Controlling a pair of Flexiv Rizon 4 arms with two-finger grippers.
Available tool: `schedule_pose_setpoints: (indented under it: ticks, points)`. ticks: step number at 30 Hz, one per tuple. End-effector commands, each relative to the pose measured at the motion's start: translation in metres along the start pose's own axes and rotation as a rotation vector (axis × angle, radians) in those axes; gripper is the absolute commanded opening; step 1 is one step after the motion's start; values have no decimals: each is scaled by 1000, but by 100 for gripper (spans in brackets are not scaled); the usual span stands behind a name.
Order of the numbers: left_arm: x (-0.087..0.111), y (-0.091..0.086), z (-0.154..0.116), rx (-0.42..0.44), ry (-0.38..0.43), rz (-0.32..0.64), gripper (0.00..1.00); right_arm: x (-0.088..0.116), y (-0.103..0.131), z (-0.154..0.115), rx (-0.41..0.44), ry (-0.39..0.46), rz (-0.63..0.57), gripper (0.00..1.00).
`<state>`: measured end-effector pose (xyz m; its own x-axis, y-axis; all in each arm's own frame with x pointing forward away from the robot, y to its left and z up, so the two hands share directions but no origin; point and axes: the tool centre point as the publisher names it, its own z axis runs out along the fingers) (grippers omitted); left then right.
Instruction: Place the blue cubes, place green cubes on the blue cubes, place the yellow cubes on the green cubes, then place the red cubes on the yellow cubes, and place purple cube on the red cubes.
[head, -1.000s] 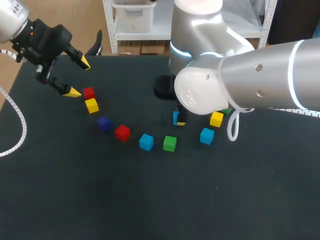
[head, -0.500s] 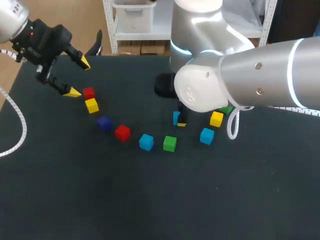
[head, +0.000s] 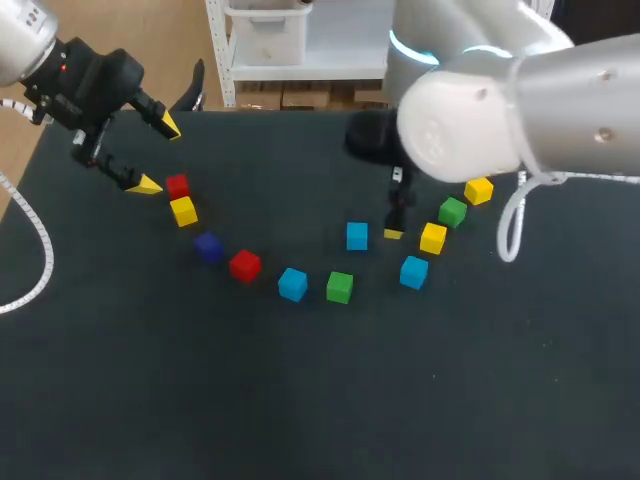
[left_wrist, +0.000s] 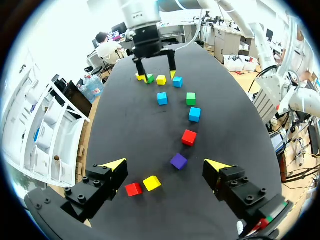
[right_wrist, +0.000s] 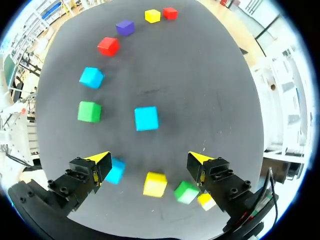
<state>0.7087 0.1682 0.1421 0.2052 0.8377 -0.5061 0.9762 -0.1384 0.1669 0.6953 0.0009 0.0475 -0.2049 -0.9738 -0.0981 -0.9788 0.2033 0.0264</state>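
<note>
Reach favours our right gripper (right_wrist: 149, 158): spread and empty, it hangs with one blue cube (right_wrist: 146, 118) loose on the table (right_wrist: 210, 90) straight ahead and a second blue cube (right_wrist: 116, 171) just beside one finger. Our left gripper (left_wrist: 167, 165), likewise spread and empty, hangs well apart from both.

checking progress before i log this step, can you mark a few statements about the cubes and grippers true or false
1. The left gripper and the right gripper are both open and hold nothing. True.
2. A green cube sits on top of a blue cube. False: nothing is stacked; every cube lies singly on the table.
3. The purple cube lies between a yellow cube and a red cube. True.
4. Four blue cubes are on the table. False: only three blue cubes show.
</note>
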Motion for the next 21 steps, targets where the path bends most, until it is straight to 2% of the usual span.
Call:
schedule_pose_setpoints:
  ticks: [1,11,21]
  points:
    - [1,-1,0,-2,-2,3,100,17,25,-11,45,-28,12,100]
    - [1,-1,0,-2,-2,3,100,24,56,-15,93,29,62,100]
    - [1,-1,0,-2,-2,3,100,37,74,-5,86,55,137,100]
